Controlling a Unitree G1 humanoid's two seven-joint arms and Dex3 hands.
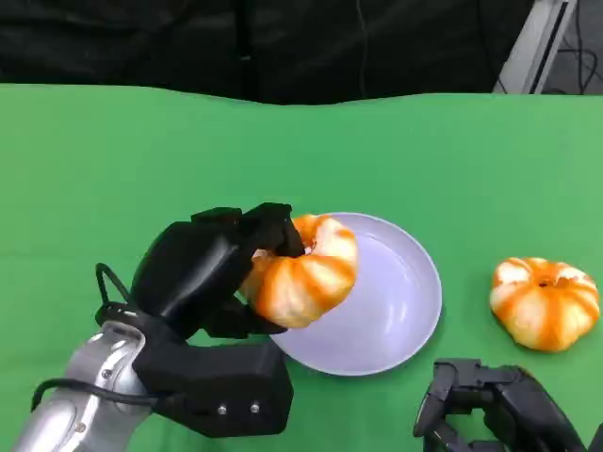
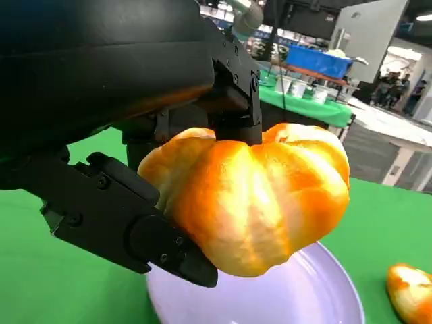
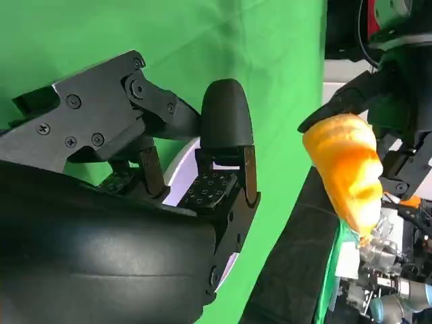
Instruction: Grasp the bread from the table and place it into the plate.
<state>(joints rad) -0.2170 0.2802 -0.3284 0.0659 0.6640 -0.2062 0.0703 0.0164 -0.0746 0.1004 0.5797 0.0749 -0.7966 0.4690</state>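
I have the left hand (image 1: 221, 273) gripping the bread (image 1: 303, 271), fingers wrapped over its top and underside, and it hangs above the near-left rim of the plate (image 1: 400, 301), not resting in it. From the left wrist view the bread (image 2: 253, 196) sits clear of the pale plate (image 2: 297, 297) below, which holds nothing. A second bread roll (image 1: 545, 301) lies on the green table (image 1: 113, 169) to the right, well apart from the plate. My right hand (image 1: 490, 410) sits low near the table edge, holding nothing, fingers loosely apart
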